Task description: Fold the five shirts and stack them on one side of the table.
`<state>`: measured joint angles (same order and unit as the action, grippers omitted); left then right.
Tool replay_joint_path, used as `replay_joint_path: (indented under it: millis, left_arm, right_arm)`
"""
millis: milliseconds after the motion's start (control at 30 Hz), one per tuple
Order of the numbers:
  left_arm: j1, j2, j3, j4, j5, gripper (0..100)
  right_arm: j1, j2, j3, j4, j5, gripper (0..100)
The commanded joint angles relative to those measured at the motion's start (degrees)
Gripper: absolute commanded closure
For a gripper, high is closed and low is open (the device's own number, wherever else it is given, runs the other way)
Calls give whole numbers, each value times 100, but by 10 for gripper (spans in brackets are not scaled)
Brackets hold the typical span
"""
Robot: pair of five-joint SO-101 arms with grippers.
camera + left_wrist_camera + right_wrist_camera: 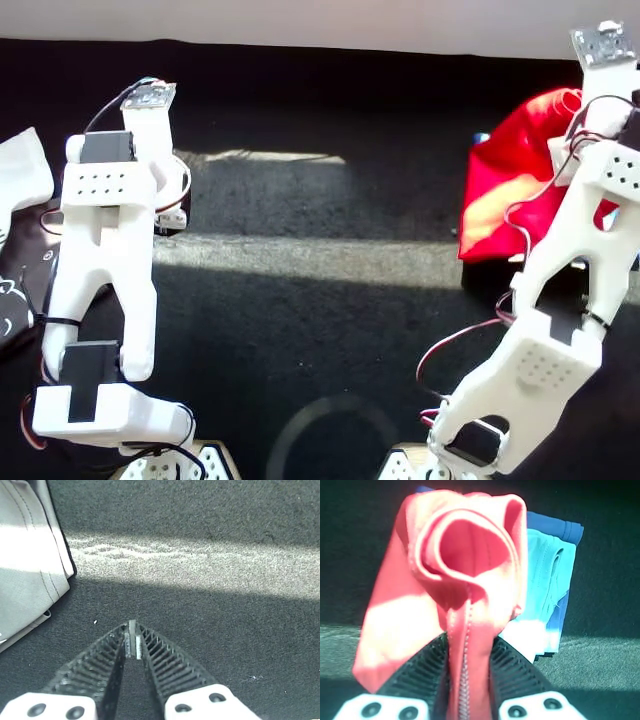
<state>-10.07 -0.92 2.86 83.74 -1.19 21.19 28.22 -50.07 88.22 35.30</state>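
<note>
Table [330, 300] covered in black, matt, rough felt-like cloth, red shirt [465, 545] of smooth stitched cloth, pale shirt [22, 170] at nine o'clock finely woven, fingers [167, 665] of black ribbed plastic.

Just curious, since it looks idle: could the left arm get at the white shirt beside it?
Probably yes: the left gripper holds nothing and hangs near the white shirt, with just table between them.

One red shirt [390, 620], one turquoise shirt [545, 570], one dark blue shirt [566, 530] and one pale grey shirt [25, 565] show against the black table cover [240, 630].
</note>
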Motion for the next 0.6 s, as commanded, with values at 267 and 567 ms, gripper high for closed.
replay_joint_path:
  millis: [267,567]
  left_arm:
    - [-31,-251,-31,44,-44,987]
    - [-31,-251,-31,44,-44,987]
  right_arm:
    - [514,1807,-1235,-1560,290,992]
    - [743,2484,-1815,-1666,281,992]
